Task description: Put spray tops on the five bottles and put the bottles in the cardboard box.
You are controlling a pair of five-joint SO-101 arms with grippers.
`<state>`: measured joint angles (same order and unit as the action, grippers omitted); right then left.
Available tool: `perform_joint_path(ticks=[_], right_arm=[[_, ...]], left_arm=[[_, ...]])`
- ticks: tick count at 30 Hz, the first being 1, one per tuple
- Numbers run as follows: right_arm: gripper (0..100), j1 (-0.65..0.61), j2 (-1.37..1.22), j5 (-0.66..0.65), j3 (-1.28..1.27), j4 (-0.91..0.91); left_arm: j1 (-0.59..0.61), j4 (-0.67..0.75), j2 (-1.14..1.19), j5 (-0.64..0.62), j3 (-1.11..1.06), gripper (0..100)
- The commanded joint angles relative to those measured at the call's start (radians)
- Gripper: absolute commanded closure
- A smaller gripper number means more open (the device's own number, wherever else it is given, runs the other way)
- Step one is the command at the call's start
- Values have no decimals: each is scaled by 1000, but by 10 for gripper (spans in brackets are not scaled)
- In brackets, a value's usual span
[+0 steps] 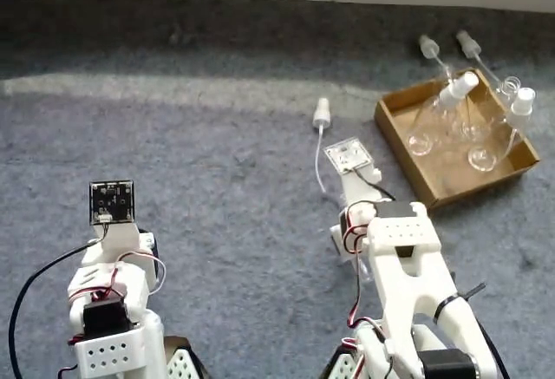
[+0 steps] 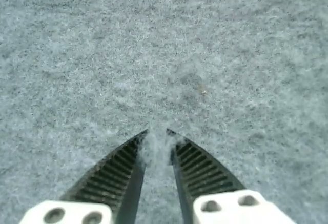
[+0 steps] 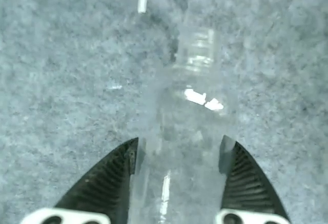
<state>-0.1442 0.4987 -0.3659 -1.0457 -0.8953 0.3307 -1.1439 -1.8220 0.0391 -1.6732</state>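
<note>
The cardboard box at two o'clock holds clear bottles, two with spray tops. The right pincer is open around an uncapped bottle; the left pincer is narrow and empty.

A fixed camera looked down from above over my left arm and right arm; each wrist camera peered close past my fingers at the same grey mat.

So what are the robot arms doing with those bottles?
The right claw is open around a clear bottle that has no spray top yet. One loose spray top lies on the carpet nearby, two more beyond the cardboard box. A few bottles already sit in the box. The left claw rests shut over bare carpet.
</note>
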Motion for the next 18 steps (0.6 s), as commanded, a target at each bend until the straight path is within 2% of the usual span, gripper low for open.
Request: perform_joint_path(ticks=[1, 6, 10, 18], right_arm=[[770, 16, 36, -14, 4, 15], [759, 10, 36, -14, 13, -94], [695, 5, 36, -14, 53, -137], [691, -21, 35, -6, 168, -186]], left_arm=[[-13, -5, -7, 11, -18, 995], [-13, -5, -7, 11, -18, 995], [-13, -5, -7, 11, -18, 995], [-13, -5, -7, 11, -18, 995]])
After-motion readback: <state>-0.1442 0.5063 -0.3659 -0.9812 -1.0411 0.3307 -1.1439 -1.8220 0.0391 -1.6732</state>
